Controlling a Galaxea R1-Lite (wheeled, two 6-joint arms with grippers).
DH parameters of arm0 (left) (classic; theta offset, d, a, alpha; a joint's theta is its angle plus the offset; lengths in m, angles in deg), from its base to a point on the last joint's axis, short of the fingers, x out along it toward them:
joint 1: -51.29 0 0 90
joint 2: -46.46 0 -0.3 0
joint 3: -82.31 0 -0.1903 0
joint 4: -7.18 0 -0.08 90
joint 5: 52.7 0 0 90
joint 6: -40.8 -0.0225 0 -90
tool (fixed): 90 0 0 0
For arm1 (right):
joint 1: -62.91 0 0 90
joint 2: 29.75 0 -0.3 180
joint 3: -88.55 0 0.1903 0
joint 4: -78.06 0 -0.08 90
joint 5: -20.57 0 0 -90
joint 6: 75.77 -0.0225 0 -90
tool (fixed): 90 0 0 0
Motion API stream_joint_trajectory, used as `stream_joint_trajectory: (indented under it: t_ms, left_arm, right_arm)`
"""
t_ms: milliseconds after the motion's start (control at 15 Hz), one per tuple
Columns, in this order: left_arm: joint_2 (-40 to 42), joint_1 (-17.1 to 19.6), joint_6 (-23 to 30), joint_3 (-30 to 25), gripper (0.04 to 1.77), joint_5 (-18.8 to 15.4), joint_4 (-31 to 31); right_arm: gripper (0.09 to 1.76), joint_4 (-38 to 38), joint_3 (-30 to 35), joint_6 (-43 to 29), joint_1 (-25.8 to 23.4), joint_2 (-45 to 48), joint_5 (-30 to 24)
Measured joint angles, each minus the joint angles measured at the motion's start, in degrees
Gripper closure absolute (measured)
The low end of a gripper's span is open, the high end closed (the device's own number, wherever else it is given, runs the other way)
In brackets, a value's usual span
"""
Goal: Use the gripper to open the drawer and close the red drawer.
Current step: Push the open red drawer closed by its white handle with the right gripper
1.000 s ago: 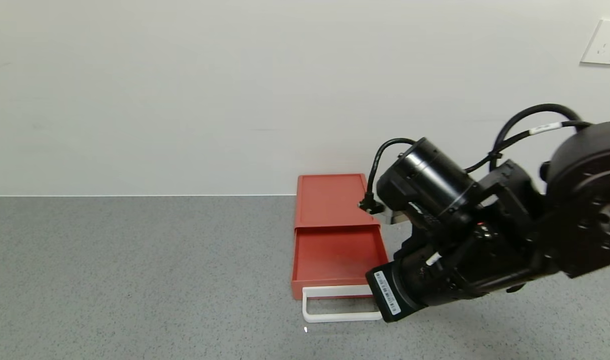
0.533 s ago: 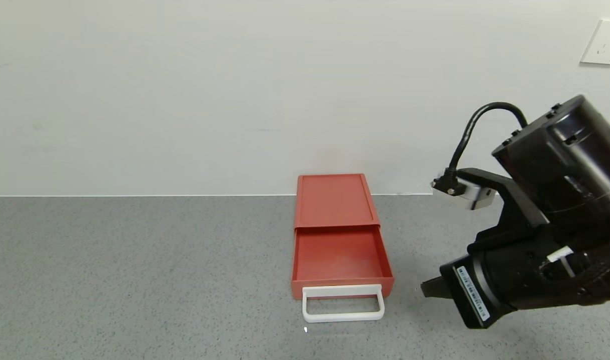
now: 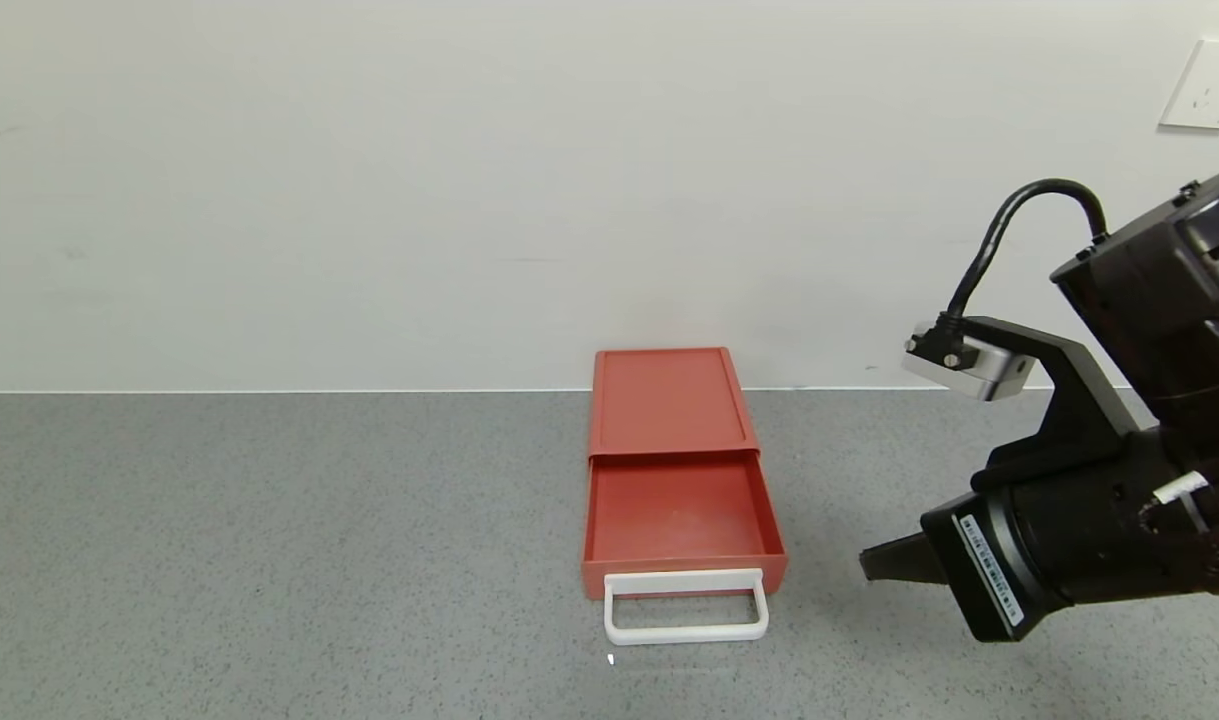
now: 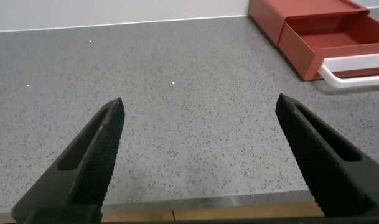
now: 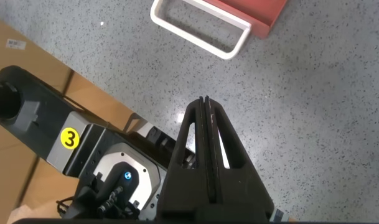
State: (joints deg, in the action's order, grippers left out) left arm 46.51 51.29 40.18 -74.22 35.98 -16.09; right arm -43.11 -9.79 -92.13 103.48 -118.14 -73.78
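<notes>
On grey tabletop [image 3: 269,550], back against wall: red drawer [image 3: 669,470], tray slid out, white handle [image 3: 685,606] at 6 o'clock. At 3 o'clock, apart: right claw [image 3: 884,562], clenched, empty. Left claw [image 4: 201,155] released, parked.

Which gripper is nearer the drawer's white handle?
Right. The right gripper hovers well to the right of the drawer, fingers shut. The left gripper sits open, farther off near the table edge.

Matt red plastic drawer [image 3: 675,470], speckled grey tabletop [image 3: 269,540]
</notes>
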Motion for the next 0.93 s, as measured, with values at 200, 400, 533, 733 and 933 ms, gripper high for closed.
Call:
stream_joint_trajectory:
  t_ms: [200, 400, 533, 733, 933]
  left_arm:
    - [0.0, 0.0, 0.0, 0.0, 0.06, 0.0, 0.0]
    - [0.0, 0.0, 0.1, 0.0, 0.06, 0.0, 0.0]
    - [0.0, 0.0, 0.0, 0.0, 0.06, 0.0, 0.0]
    - [0.0, 0.0, 0.1, 0.0, 0.06, 0.0, 0.0]
    - [0.0, 0.0, 0.1, 0.0, 0.06, 0.0, -0.1]
  right_arm:
    - [1.73, -1.0, -0.2, 0.0, -0.1, -1.3, -0.1]
    - [1.73, -3.9, -1.4, -0.8, -0.1, -5.9, -0.1]
    - [1.73, -4.3, -3.7, -2.8, -0.1, -10.3, 0.0]
    - [1.73, -4.1, -8.0, -7.0, 0.3, -16.6, 0.3]
    - [1.73, -3.7, -10.3, -8.8, 1.0, -20.9, 1.8]
